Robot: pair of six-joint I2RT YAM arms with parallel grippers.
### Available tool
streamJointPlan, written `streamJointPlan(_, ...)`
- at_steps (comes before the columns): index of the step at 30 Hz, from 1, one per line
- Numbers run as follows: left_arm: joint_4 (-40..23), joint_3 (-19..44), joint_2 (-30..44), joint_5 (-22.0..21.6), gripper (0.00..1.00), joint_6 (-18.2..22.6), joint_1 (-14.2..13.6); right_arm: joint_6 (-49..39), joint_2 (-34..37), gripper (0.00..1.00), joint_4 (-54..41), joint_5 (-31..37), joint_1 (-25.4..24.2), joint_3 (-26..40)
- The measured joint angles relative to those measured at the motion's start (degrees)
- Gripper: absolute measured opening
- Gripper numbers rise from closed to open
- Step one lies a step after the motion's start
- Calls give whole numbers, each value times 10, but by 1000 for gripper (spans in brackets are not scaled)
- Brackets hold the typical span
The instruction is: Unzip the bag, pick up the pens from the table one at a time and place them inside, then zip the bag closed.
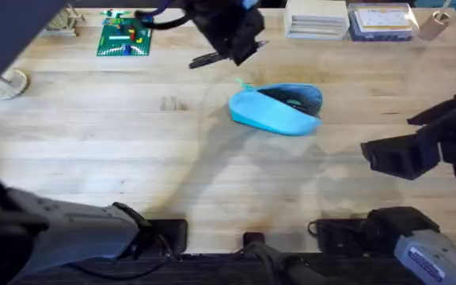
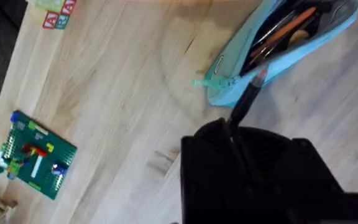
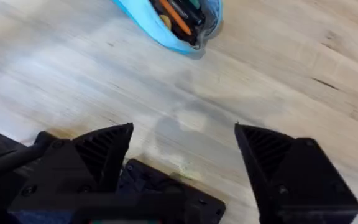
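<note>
Light wooden butcher-block worktop (image 1: 117, 182) carries one light blue fabric pencil pouch (image 1: 279, 113) near its middle, towards the far edge, unzipped so its mouth gapes. My left gripper (image 1: 240, 49) hangs just beyond it, clamped on one slim black pen (image 2: 248, 98), which I judge is ready for dropping in. One orange pen (image 3: 174, 17) already lies inside. My right gripper (image 3: 184, 140) waits wide, near the right edge.

no readable text, labels or numbers except letters on toy blocks, such as A and B
</note>
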Motion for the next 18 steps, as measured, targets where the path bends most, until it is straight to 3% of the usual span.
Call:
streamJointPlan(9, -17, 114, 109, 31, 40, 54, -31, 0, 0, 997, 0, 0, 0, 0)
streamJointPlan(18, 29, 136, 164, 77, 41, 108, -64, 0, 0, 997, 0, 0, 0, 0)
